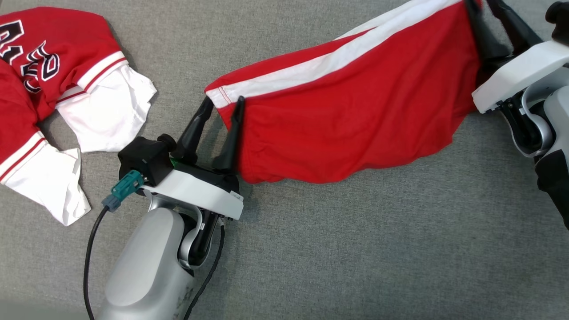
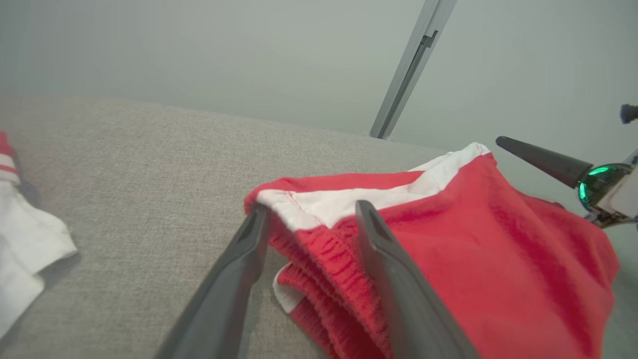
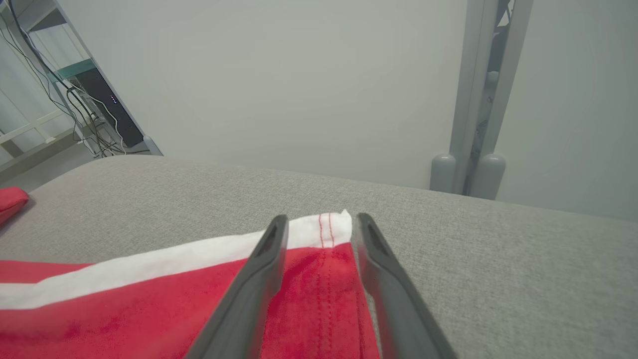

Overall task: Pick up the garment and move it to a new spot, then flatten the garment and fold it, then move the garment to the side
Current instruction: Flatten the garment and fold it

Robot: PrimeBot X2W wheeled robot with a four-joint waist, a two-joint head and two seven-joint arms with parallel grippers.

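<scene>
The garment (image 1: 346,106) is a pair of red shorts with a white side stripe, lying stretched across the grey fabric surface between my two grippers. My left gripper (image 1: 222,103) stands open at the garment's left corner. In the left wrist view that gripper (image 2: 311,209) has its fingers spread, with the white-edged corner of the garment (image 2: 498,259) loose between them. At the top right, my right gripper (image 1: 484,6) sits at the garment's other end. In the right wrist view that gripper (image 3: 320,218) is open, and the stitched corner of the garment (image 3: 124,309) lies flat between its fingers.
A red jersey (image 1: 53,66) with white sleeves and black lettering lies crumpled at the far left. The grey fabric surface (image 1: 355,244) stretches in front of the garment. Beyond the surface's far edge are a pale wall and a metal post (image 3: 473,99).
</scene>
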